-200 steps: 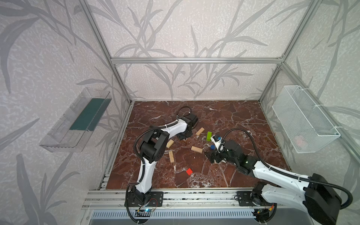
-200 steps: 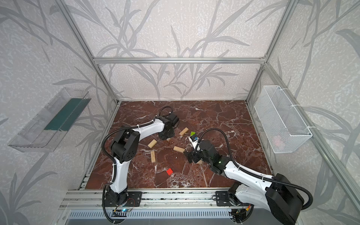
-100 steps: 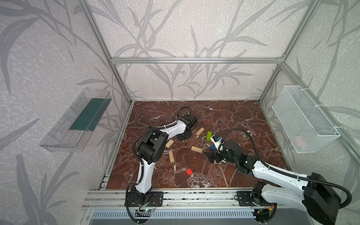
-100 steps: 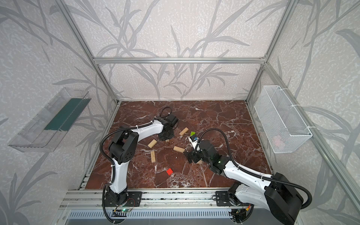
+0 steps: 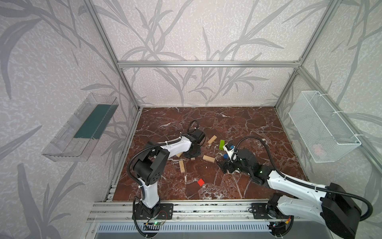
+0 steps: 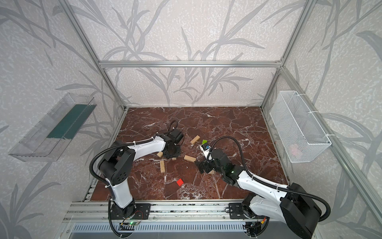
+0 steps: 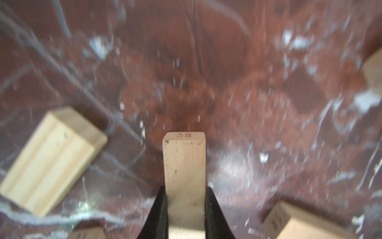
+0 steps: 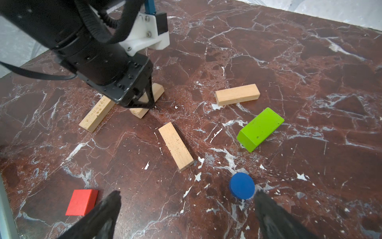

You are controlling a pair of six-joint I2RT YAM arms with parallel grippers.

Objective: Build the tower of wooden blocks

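In both top views the wood blocks lie scattered singly on the red marble tabletop, with the left gripper down among the pale planks and the right gripper low beside the blue piece. The left wrist view shows the left gripper clamped on one end of a pale plank. In the right wrist view the right gripper's fingers stand wide apart over bare marble, the blue piece just past one tip, the red cube near the other, and the lime-green oblong farther out.
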